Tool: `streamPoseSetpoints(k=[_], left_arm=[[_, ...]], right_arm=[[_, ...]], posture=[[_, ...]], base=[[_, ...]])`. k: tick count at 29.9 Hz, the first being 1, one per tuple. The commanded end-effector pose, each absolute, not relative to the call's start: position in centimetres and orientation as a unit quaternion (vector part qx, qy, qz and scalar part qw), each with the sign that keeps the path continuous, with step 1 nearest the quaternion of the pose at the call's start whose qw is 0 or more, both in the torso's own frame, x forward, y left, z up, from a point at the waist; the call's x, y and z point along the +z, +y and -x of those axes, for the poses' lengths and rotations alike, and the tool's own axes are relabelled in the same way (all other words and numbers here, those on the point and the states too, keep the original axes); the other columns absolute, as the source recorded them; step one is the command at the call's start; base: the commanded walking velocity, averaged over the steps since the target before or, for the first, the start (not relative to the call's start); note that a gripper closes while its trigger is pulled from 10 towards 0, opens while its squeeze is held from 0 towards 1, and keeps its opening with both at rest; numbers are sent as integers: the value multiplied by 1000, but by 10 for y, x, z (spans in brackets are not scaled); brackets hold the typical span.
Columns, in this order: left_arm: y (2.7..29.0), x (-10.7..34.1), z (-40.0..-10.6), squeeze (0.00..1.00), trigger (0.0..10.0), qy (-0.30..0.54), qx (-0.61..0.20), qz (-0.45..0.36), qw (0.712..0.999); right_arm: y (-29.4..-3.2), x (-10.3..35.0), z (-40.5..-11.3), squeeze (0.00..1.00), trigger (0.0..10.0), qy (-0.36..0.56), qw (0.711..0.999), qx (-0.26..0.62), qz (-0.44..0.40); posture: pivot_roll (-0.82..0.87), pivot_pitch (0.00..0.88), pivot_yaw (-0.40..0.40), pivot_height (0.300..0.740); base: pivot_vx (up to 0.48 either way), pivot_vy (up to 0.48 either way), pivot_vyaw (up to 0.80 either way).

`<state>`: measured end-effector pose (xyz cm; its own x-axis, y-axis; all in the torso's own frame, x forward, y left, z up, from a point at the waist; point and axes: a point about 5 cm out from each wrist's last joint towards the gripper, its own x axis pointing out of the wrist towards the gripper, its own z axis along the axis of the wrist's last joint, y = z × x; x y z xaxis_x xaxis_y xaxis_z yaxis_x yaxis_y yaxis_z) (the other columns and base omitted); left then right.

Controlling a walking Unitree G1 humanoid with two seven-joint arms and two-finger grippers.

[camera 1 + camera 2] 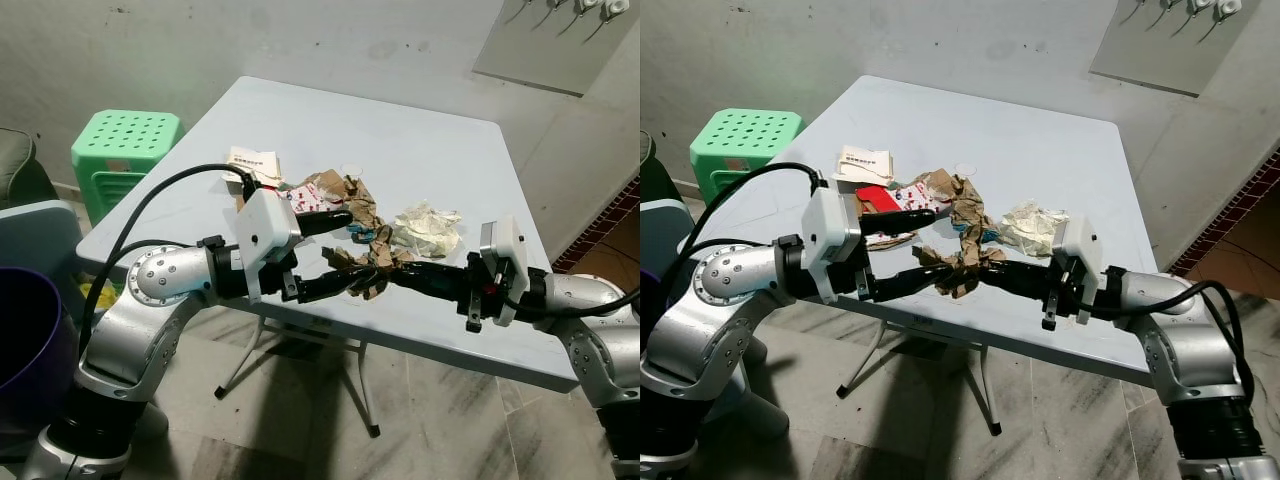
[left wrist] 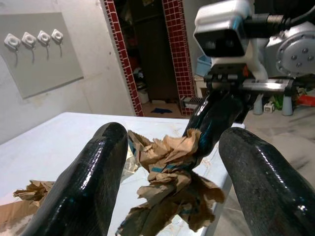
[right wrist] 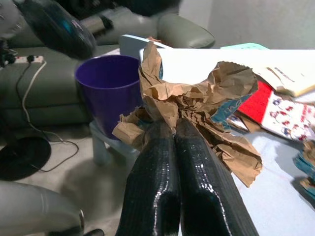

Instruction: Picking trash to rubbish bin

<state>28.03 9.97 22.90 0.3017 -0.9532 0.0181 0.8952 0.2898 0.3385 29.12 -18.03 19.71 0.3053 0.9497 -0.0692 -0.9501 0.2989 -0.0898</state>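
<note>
A crumpled brown paper [image 1: 367, 268] hangs just above the near part of the pale blue table [image 1: 420, 150], and my right gripper [image 1: 385, 272] is shut on it [image 3: 197, 105]. My left gripper [image 1: 338, 252] stands open around the same paper [image 2: 170, 189], one finger on its far side and one on its near side. More brown paper [image 1: 345, 195], a white crumpled wrapper [image 1: 428, 228], a red patterned packet [image 1: 305, 197] and a cream card [image 1: 253, 160] lie on the table behind. A purple bin [image 3: 110, 93] stands on a low stool to my left [image 1: 25, 335].
A green plastic stool [image 1: 122, 150] stands left of the table. A grey sofa [image 3: 74, 44] lies behind the bin, with a cable on the floor [image 3: 34, 123]. The table's far half is bare; a wall panel with hooks [image 2: 37, 54] hangs beyond.
</note>
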Motion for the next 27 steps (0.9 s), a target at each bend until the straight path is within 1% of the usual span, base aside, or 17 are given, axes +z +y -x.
streamPoseSetpoints(k=[1, 3, 6, 13, 14, 15, 16, 17, 18, 23, 27], left_arm=[[101, 226, -280, 0, 10000, -101, -582, -138, 795], [102, 224, -281, 0, 10000, -97, -581, -141, 796], [103, 223, -283, 0, 10000, -96, -579, -142, 797], [104, 224, -283, 0, 10000, -95, -581, -131, 797], [104, 225, -283, 0, 4000, -93, -584, -121, 797], [105, 225, -283, 0, 4000, -92, -586, -117, 797], [105, 225, -283, 0, 2706, -90, -587, -115, 796], [105, 225, -283, 0, 2706, -90, -588, -115, 796], [105, 225, -283, 0, 0, -89, -591, -106, 794], [105, 228, -282, 0, 0, -90, -595, -90, 794], [104, 228, -281, 0, 0, -89, -597, -94, 792]], right_arm=[[-183, 210, -289, 0, 10000, -11, 802, 595, 53], [-181, 215, -286, 0, 10000, -12, 793, 608, 32], [-180, 218, -283, 0, 10000, -8, 788, 615, 23], [-177, 224, -278, 0, 10000, -1, 777, 629, 20], [-176, 225, -277, 0, 10000, -3, 777, 630, 15], [-176, 225, -277, 0, 10000, -3, 776, 630, 10], [-175, 226, -277, 0, 10000, -4, 776, 630, 6], [-174, 226, -277, 0, 10000, -3, 775, 631, 6], [-173, 228, -275, 0, 10000, -3, 772, 635, 2], [-173, 229, -275, 0, 10000, 0, 773, 635, 5], [-172, 231, -275, 0, 10000, -2, 774, 634, -2]], posture=[[55, 81, -94, 740], [54, 84, -95, 740], [53, 87, -93, 740], [52, 91, -92, 740], [53, 91, -91, 740], [52, 92, -91, 740], [53, 92, -92, 740], [52, 94, -90, 740], [53, 93, -91, 740], [52, 95, -92, 740], [53, 97, -91, 740]], base=[[0, 0, 0], [0, 0, 0], [0, 0, 0], [0, 0, 0], [0, 0, 0], [0, 0, 0], [0, 0, 0], [0, 0, 0], [0, 0, 0], [0, 0, 0], [0, 0, 0]])
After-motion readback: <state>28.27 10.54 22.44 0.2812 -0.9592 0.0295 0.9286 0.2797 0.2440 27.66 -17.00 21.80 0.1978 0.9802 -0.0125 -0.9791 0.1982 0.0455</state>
